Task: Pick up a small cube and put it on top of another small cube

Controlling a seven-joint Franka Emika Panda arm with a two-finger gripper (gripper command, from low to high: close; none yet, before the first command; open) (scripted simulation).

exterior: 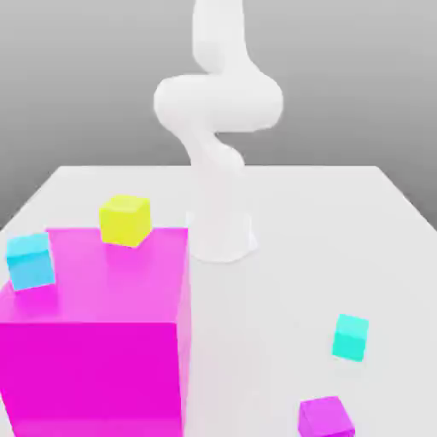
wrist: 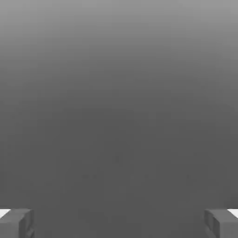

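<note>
On the white table (exterior: 282, 341), toward the exterior view's right, sits the small cube (exterior: 351, 336), turquoise-green, standing apart from everything. I judge it light, rigid and smooth-faced, so I would pinch two opposite flat sides squarely near mid-height to keep it from twisting. Near it lies a magenta small cube (exterior: 325, 417); well away stands the big magenta block (exterior: 94, 341). My gripper (wrist: 119, 223) is spread fully wide, holding nothing.
</note>
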